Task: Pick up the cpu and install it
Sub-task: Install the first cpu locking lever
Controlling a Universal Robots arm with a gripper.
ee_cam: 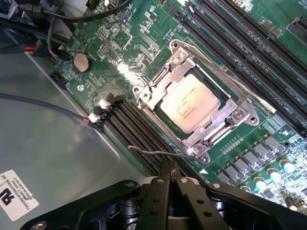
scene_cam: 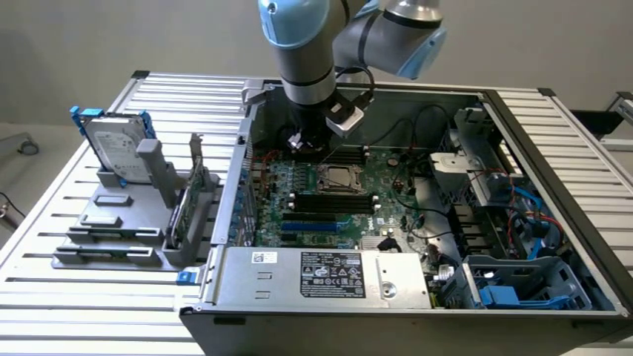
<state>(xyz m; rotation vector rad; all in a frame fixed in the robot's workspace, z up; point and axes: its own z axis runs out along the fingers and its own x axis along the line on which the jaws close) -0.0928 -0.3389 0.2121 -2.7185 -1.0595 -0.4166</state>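
On the exterior view's left, a hard drive with blue brackets (scene_cam: 111, 144) stands upright in a gray fixture (scene_cam: 109, 241) on the slatted metal counter (scene_cam: 50, 297). It is well apart from the work.

Next comes the open computer case (scene_cam: 559, 144), with the arm reaching down inside it. The hand (scene_cam: 302, 147) hangs low over the green motherboard (scene_cam: 296, 185), just beside the processor socket.

In the wrist view the hand's (ee_cam: 168, 167) two black fingers are pressed together at their tips with nothing between them. A thin wire lever (ee_cam: 148, 152) runs right past those tips. I cannot tell whether they touch it.

The cpu (scene_cam: 336, 178) is not in the hand. It lies flat in the socket (ee_cam: 191, 103), dull metal lid upward, with the metal load frame (ee_cam: 211, 139) around its edges.

I judge the picking up and seating to be done, so the work now stands at the securing end of the installation. Whether the lever is fully latched cannot be made out. Any move from here calls for small, careful motion, since the wire lever, the thin cables and the board parts crowd close around the fingertips.

The cpu is square and has no real long axis. Its sides run parallel with the frame and with the black memory slots (scene_cam: 331, 202).

Toward the exterior view's right lie the power supply (scene_cam: 327, 274) and a blue drive cage (scene_cam: 514, 289).
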